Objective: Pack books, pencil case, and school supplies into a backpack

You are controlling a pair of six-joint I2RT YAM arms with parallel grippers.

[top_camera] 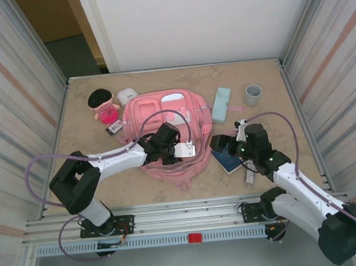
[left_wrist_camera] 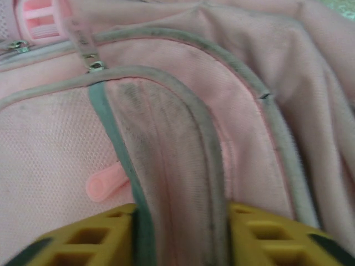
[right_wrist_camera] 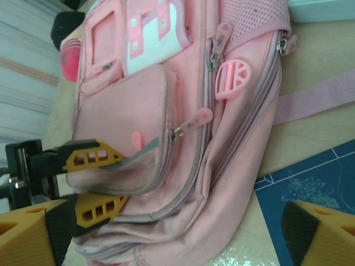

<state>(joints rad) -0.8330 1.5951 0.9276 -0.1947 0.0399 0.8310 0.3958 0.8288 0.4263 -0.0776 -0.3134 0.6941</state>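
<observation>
**Holding up the front pocket.** The large pink fabric backpack lies flat at the middle of the marbled bench, front face up. The left jaws are clenched on a fold at the grey-piped edge of its front zip pocket, and the fabric ridge runs between their yellow fingers. Whether the zip is undone cannot be told.

The right jaws stand released and wide, just beside the backpack's right flank and above the thin navy-blue book, which lies flat on the bench. The slim mint-green pencil case lies farther back, near the backpack's upper right. A small white stick-shaped item lies beside the right arm. None of these is packed yet.

To do the step well, the pinched fold should probably be raised gently, up and away from the bag's body, so that a mouth opens without dragging the whole backpack. Thin fabric may slip from a shallow bite. The right jaws would then want a low, flat approach to the book's edge.
</observation>
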